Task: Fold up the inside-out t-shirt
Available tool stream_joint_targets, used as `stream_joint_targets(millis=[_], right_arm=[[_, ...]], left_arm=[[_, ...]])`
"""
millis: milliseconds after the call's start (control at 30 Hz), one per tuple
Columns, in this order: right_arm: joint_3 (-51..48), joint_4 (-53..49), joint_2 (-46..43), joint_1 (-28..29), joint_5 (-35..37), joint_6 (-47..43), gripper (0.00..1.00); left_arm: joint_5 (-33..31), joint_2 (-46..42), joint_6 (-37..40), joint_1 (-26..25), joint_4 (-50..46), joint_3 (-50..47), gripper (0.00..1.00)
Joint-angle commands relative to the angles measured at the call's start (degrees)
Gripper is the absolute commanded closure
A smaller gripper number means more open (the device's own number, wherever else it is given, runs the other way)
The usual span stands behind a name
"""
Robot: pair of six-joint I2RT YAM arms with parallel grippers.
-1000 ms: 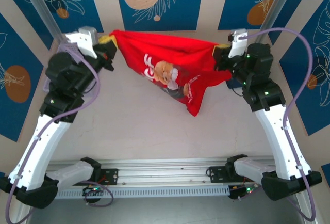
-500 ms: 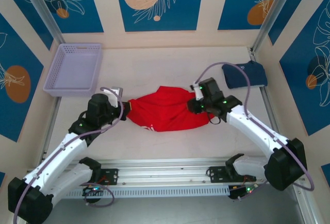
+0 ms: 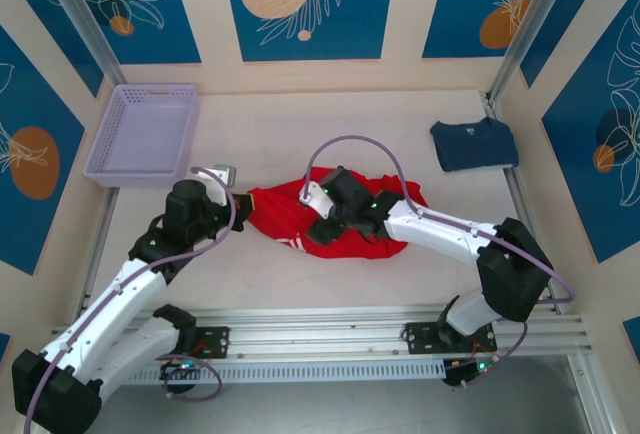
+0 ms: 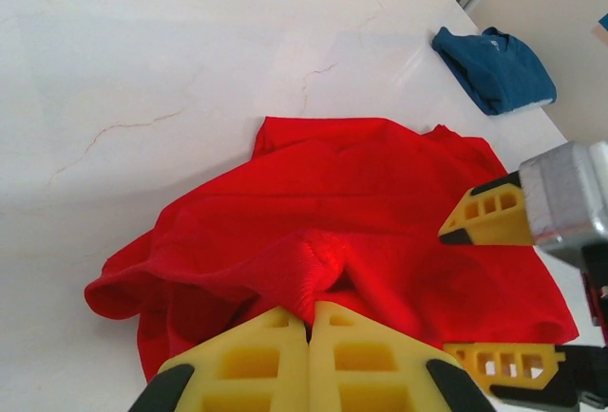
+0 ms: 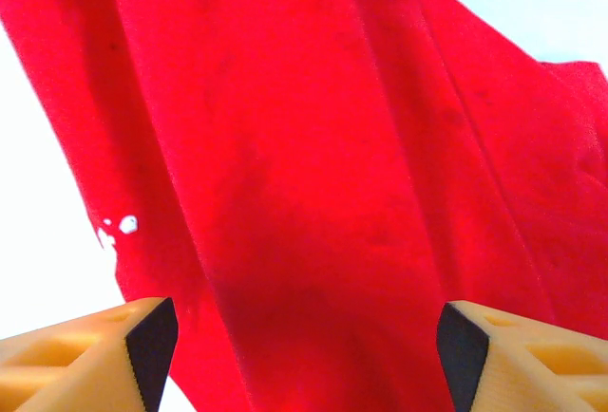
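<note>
The inside-out t-shirt (image 3: 280, 216) lies crumpled and bright red on the table's middle. In the left wrist view the t-shirt (image 4: 361, 203) spreads away from my left gripper (image 4: 310, 312), whose yellow fingers are shut on a raised fold at its near edge. From above, the left gripper (image 3: 243, 212) sits at the shirt's left end. My right gripper (image 3: 320, 218) hovers over the shirt's middle, open. Its two fingers stand wide apart with only red cloth (image 5: 313, 146) below the right gripper (image 5: 307, 346), and nothing is pinched. That open right gripper (image 4: 475, 289) also shows in the left wrist view.
A lavender basket (image 3: 145, 134) stands at the back left. A folded navy t-shirt (image 3: 475, 144) lies at the back right, also seen as a navy t-shirt (image 4: 494, 65) from the left wrist. A metal rail (image 3: 320, 339) runs along the near edge.
The shirt, held up stretched between both grippers a second ago, came down onto the table. The right gripper let go, opened and moved left over the shirt. The left gripper kept its hold.
</note>
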Motion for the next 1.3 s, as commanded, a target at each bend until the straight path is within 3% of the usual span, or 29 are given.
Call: stream_joint_targets(millis=[0, 100, 167, 367, 433, 600, 733, 900, 1000, 1133, 1267], right_arm=[[-1.25, 4.29, 1.29, 1.31, -2.00, -1.52, 0.26], [-1.30, 5.89, 2.78, 1.09, -1.28, -0.97, 0.33], [-1.04, 6.69, 3.14, 0.65, -1.91, -0.76, 0.43], [-0.85, 6.83, 2.03, -1.67, -5.25, -0.02, 0.81], [-1.15, 6.85, 0.88, -2.53, -6.51, 0.73, 0.98], [-1.35, 5.85, -3.47, -6.06, -12.14, 5.57, 1.00], [2.37, 1.94, -5.08, -11.16, -24.58, 13.17, 1.00], [9.63, -3.24, -0.81, -13.81, -31.84, 21.55, 1.00], [13.78, -5.23, 2.12, -16.97, -38.61, 26.67, 1.00], [17.30, -6.16, 5.16, -19.79, -44.91, 30.86, 1.00], [19.20, -6.73, 6.99, -21.47, -46.79, 32.41, 1.00]], left_arm=[[0.83, -0.86, 0.28, 0.55, -0.15, 2.27, 1.00], [0.76, -0.86, 0.29, 0.56, -0.01, 2.11, 1.00], [0.65, -0.86, 0.38, 0.55, -0.04, 2.04, 1.00], [-0.23, -1.38, 0.38, 0.52, -0.53, 1.64, 1.00], [-1.39, -1.64, 0.29, 0.55, -1.26, 1.42, 1.00], [-9.54, -1.60, -1.12, 0.52, -5.00, 0.12, 1.00], [-18.86, 2.54, -1.89, 0.49, -9.33, -1.10, 0.99], [-17.00, 11.43, 1.02, 0.47, -13.56, 3.08, 0.64], [-14.16, 9.67, -0.07, -0.24, -11.63, 3.29, 0.47], [-7.60, 2.69, -2.10, -3.62, -2.23, -0.84, 0.38], [0.08, 3.11, -2.05, -10.89, 7.68, -3.72, 0.42]])
